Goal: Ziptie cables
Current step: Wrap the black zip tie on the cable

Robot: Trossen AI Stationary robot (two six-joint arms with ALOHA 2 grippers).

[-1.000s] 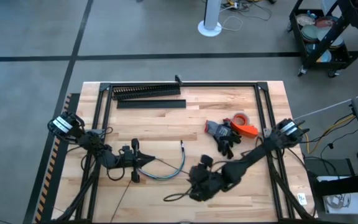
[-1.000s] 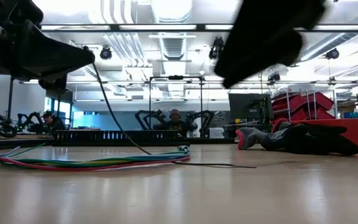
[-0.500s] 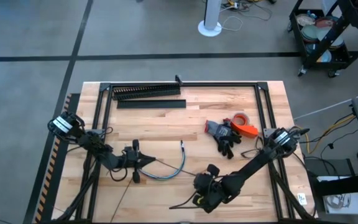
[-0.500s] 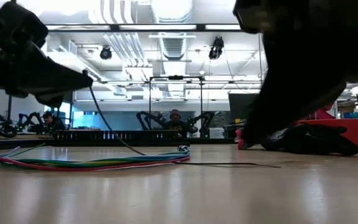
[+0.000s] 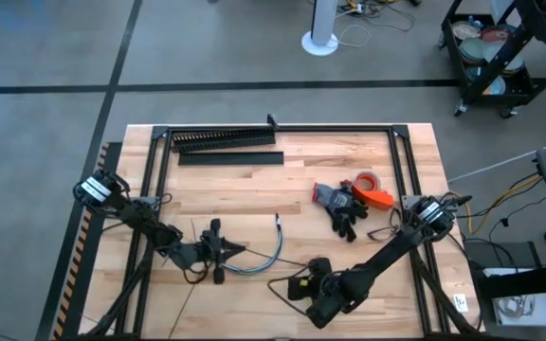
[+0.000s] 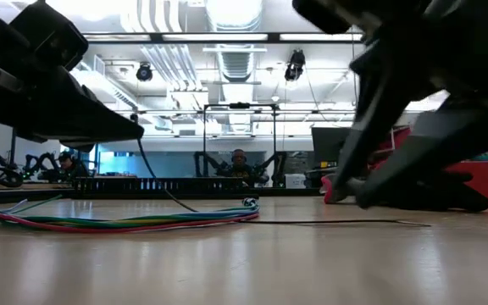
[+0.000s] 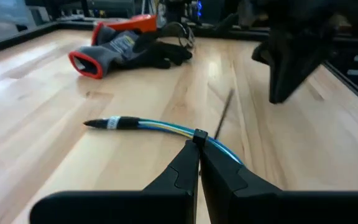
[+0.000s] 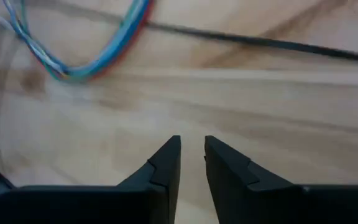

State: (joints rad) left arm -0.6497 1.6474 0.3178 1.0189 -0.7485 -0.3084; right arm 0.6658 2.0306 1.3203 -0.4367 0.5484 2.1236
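Left gripper (image 5: 227,250) shifted right, clamped on a zip tie, right gripper (image 8: 192,152) slightly parted above table (image 5: 254,194)

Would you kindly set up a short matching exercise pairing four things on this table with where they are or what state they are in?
Things:
1. left gripper
2. right gripper
3. glove
4. black duct

States or places:
A. along the table's far edge
B. slightly open over bare wood
C. shut on the zip tie
D. beside the orange tape roll

Pairs: 1-C, 2-B, 3-D, 4-A
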